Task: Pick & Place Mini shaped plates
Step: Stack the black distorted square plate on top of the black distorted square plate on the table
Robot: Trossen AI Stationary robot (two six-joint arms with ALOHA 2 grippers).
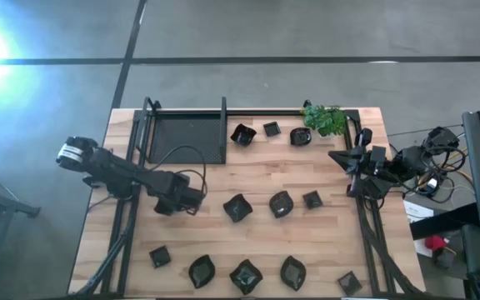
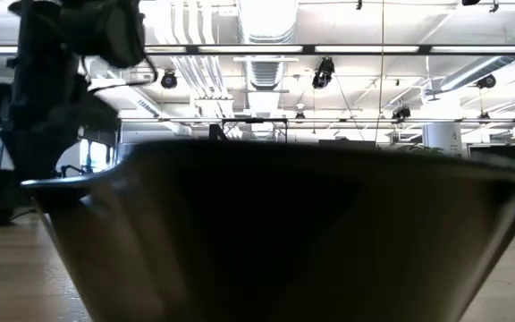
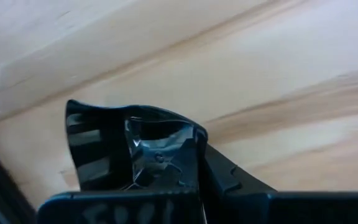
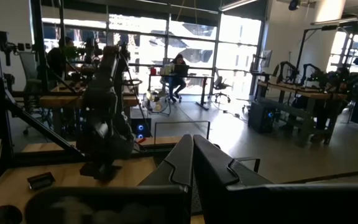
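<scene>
We see our left gripper [image 1: 197,200] clamped on a small plate [image 3: 132,146] at nine o'clock; right gripper [image 1: 348,171], closed, waits at three.

**Almost no legible text in any view**

Nothing readable anywhere but a short marking on the white column in the low view: no other labels, brands, nos. or signs. Faint pale marks on the dark bar at the near edge of the left wrist view, too smeared to make out as letters. Mini shaped plates [image 1: 281,203], tray [image 1: 182,137] and wooden surface [image 1: 323,242] carry no print. Room behind the right wrist view shows no readable signage either.
</scene>
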